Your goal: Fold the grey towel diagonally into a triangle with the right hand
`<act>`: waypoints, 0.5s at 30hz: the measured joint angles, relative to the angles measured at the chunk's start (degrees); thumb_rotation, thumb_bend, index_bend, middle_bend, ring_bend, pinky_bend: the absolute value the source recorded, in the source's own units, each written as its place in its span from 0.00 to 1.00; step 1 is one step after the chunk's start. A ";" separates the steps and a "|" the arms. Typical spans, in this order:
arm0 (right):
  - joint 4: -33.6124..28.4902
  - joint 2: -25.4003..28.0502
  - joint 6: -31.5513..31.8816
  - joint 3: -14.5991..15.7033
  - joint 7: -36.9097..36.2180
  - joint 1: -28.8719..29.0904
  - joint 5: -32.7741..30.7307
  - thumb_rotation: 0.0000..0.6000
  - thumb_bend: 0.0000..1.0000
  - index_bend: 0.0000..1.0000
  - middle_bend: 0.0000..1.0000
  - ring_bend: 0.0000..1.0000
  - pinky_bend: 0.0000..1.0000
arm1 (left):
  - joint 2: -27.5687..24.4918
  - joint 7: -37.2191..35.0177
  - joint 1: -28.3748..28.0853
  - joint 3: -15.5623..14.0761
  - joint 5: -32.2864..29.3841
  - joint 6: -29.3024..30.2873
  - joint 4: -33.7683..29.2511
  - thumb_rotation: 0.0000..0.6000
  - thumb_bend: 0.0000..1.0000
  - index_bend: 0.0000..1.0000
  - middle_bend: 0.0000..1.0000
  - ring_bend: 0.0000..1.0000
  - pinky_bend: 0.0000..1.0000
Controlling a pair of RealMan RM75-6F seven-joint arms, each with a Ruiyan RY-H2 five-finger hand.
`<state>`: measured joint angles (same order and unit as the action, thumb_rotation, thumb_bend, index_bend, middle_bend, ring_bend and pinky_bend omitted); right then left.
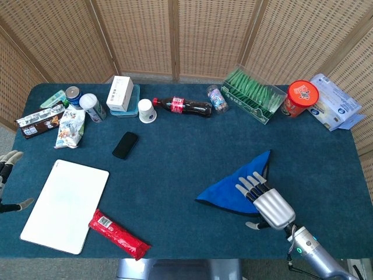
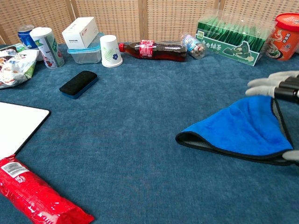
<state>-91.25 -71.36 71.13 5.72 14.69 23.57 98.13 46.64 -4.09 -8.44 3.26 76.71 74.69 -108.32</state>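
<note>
The towel (image 1: 230,189) lies folded into a triangle on the right part of the table, blue side up, with a grey underside and dark edging showing along its near fold (image 2: 233,148). My right hand (image 1: 265,201) hovers over the towel's near right corner with fingers (image 2: 268,84) spread and thumb held apart, holding nothing. In the chest view it appears lifted off the cloth. My left hand (image 1: 7,163) shows at the far left edge over the table, fingers apart and empty.
A white board (image 1: 65,205) and a red packet (image 1: 118,234) lie at the front left. A black eraser (image 1: 125,144) sits mid-left. Along the back stand a cola bottle (image 1: 183,107), a paper cup (image 1: 147,110), a green box (image 1: 253,95) and a red tub (image 1: 301,96).
</note>
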 measured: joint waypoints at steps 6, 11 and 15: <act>3.48 -0.53 4.42 -2.94 -9.04 -0.14 -0.16 0.57 0.00 0.08 0.00 0.00 0.02 | -0.02 -0.40 0.00 -0.09 0.55 0.07 0.12 1.00 0.14 0.00 0.00 0.00 0.00; 9.64 -2.13 9.53 -7.12 -17.18 -1.02 -3.14 0.59 0.00 0.09 0.00 0.00 0.02 | 0.05 -0.99 0.00 -0.08 0.73 0.13 0.54 1.00 0.14 0.00 0.00 0.00 0.00; 10.69 -2.86 12.17 -9.81 -18.84 -2.81 -7.56 0.81 0.00 0.09 0.00 0.00 0.01 | 0.11 -1.37 -0.07 -0.14 1.09 0.03 0.63 1.00 0.14 0.00 0.00 0.00 0.00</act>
<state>-80.56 -74.22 83.30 -4.09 -4.14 20.76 90.57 46.75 -5.46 -8.51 3.12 77.80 74.73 -107.69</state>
